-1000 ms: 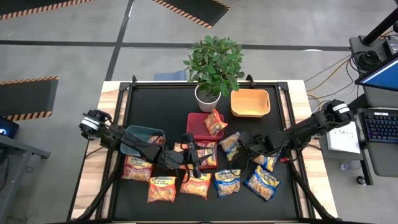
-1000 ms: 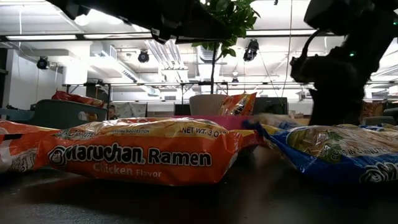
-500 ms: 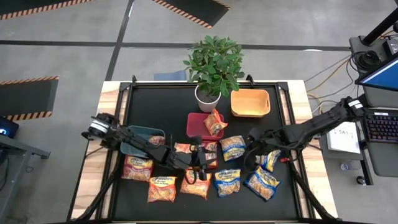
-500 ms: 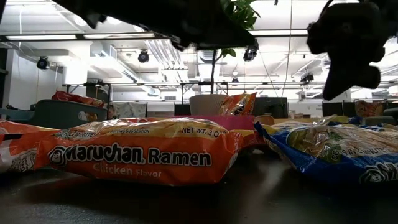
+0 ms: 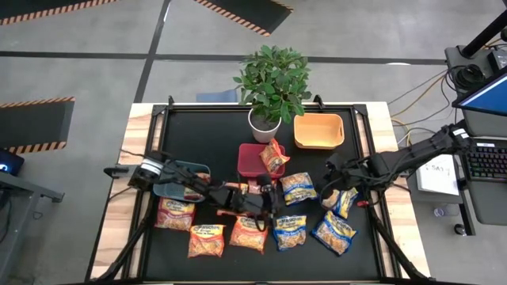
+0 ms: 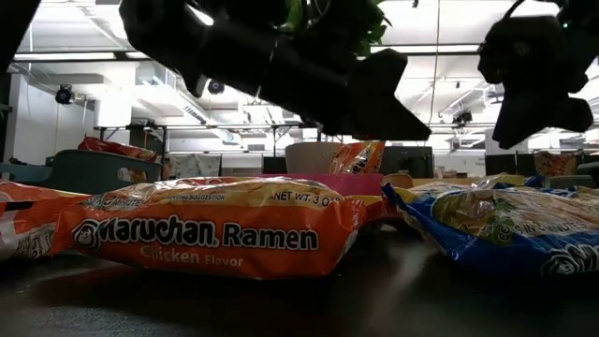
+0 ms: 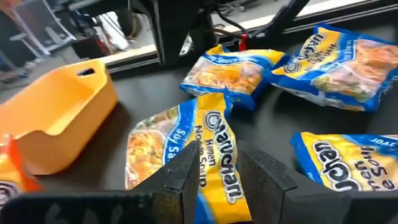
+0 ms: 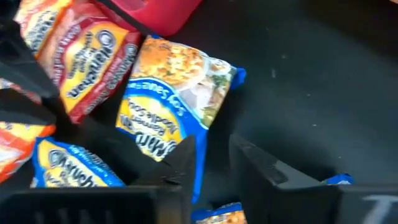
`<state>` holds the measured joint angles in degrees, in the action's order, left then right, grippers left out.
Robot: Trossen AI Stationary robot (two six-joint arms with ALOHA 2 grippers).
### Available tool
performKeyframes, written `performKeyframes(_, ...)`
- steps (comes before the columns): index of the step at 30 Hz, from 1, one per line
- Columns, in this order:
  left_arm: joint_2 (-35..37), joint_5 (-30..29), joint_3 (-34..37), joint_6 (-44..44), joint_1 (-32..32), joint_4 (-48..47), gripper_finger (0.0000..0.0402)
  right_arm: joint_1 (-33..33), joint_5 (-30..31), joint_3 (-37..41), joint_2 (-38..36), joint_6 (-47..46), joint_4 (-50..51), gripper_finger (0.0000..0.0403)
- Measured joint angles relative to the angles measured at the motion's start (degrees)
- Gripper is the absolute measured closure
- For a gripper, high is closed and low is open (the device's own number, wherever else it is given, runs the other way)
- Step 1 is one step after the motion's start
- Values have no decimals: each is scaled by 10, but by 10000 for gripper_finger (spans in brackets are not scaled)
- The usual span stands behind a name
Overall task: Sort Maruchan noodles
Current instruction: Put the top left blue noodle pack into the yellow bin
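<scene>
Open-plan lab or office: ceiling strip lights [image 6: 84,54], hazard-striped concrete floor [image 5: 47,9], laptop [image 5: 485,127] beside table

Blue-and-yellow noodle packets [image 7: 186,155] lie beyond the left gripper [image 7: 214,171], its jaws slightly parted, beside an orange bin [image 7: 59,115].
</scene>
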<state>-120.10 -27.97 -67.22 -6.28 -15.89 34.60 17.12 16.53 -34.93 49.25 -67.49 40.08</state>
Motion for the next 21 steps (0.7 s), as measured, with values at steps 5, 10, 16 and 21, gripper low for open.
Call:
performKeyframes(5,-1,24,9,18,17,2,311,-17,0,30,9,-10,-22,245)
performKeyframes(10,-1,52,17,10,24,-5,311,-34,-13,66,11,-10,-85,183)
performKeyframes(16,-22,52,17,9,28,-15,311,-60,-20,99,15,-7,-138,121)
performKeyframes(21,-35,52,16,8,29,-21,311,-77,-34,132,18,-6,-196,88)
